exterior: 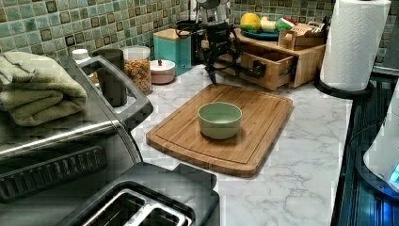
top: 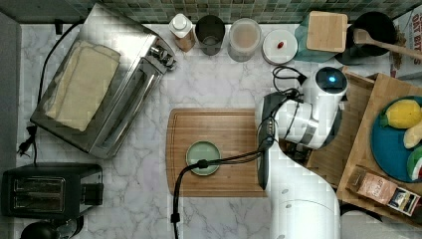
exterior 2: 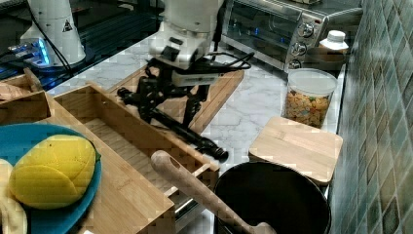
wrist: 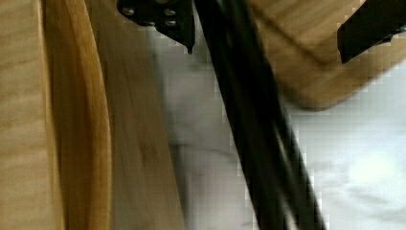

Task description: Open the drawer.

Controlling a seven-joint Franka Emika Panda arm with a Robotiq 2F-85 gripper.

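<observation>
The drawer (exterior 2: 122, 141) stood pulled well out of its wooden cabinet (exterior 2: 131, 204), its bare tray open to the right view, and its long black bar handle (exterior 2: 180, 129) ran across the front. In the wrist view that handle (wrist: 253, 120) passed right between the two claw fingers (wrist: 167, 19), which sat apart on either side of it, so the claw (exterior 2: 165, 109) was spread around the bar rather than pinched on it. In the left view the drawer (exterior: 273, 66) jutted toward the bamboo cutting board (exterior: 244, 141), which lay on the marble bench (exterior: 301, 179) just beside it. A green bowl (exterior: 219, 120) sat upright on that board. On the cabinet top, a blue plate (exterior 2: 68, 214) carried a lemon (exterior 2: 53, 170).
</observation>
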